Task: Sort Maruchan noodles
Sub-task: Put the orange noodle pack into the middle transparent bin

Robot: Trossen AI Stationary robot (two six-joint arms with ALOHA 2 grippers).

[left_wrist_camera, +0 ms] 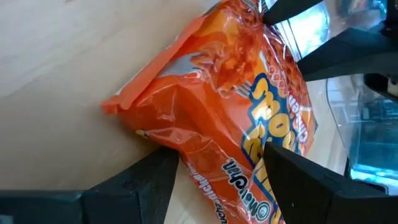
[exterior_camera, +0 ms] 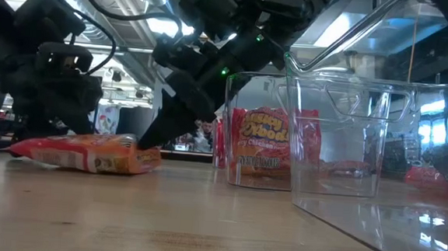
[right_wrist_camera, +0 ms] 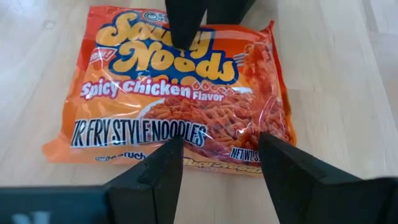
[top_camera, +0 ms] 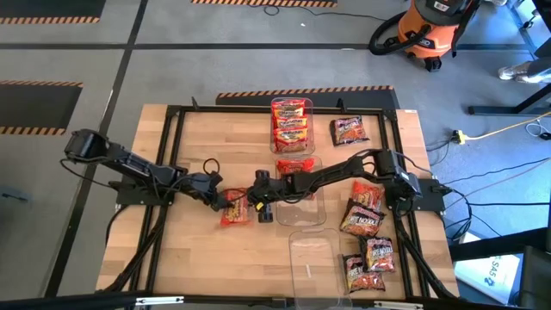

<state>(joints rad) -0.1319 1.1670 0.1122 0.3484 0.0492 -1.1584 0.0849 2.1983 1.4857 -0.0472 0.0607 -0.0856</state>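
Overhead view, left to right. Your left gripper (top_camera: 217, 199) reaches in from the left edge of the wooden table (top_camera: 189, 250) and meets the orange Spicy Chicken packet (top_camera: 234, 208), which lies flat on the wood a little left of centre. In the left wrist view the two dark fingers (left_wrist_camera: 140, 183) stand spread on either side of the packet's (left_wrist_camera: 230, 118) end; you can see them beside the wrapper, but whether they press it cannot be told.

Your right gripper (top_camera: 263, 204) comes from the right side, stretched across the middle clear bin (top_camera: 303, 185), and sits just beside the same packet on its other side. In the right wrist view its fingers (right_wrist_camera: 158, 174) are parted, with the near edge of the packet (right_wrist_camera: 174, 99) between them; the left arm's fingertip (right_wrist_camera: 185, 22) touches the far edge. In the low view the packet (exterior_camera: 90, 152) rests on the table with both grippers low at it.

Farther back at centre, a clear bin (top_camera: 291, 125) holds a stack of red-yellow packets (top_camera: 290, 129). To its right lies one dark packet (top_camera: 349, 130). Near the right edge lie several more packets (top_camera: 366, 211), loose on the wood, with two at the front (top_camera: 370, 263). An empty clear bin (top_camera: 312, 263) stands at front centre
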